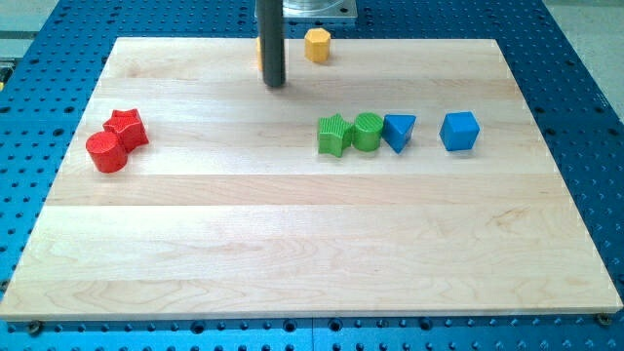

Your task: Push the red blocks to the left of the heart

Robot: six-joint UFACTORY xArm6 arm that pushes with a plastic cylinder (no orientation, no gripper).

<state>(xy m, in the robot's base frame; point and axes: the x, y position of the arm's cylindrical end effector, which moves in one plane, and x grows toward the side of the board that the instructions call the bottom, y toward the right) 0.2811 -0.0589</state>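
A red star block (128, 127) and a red cylinder (105, 152) sit touching each other near the board's left edge. My tip (274, 84) rests on the board near the view's top, far to the right of and above the red blocks. A sliver of a yellow block (258, 54) shows just behind the rod's left side; its shape is hidden. A yellow hexagon block (318, 45) lies to the right of the rod at the top edge.
A row of blocks lies right of the board's centre: a green ridged block (333, 135), a green cylinder (367, 132) and a blue triangle (399, 131) touching, then a blue cube (459, 131) apart. The wooden board (292, 253) lies on a blue perforated table.
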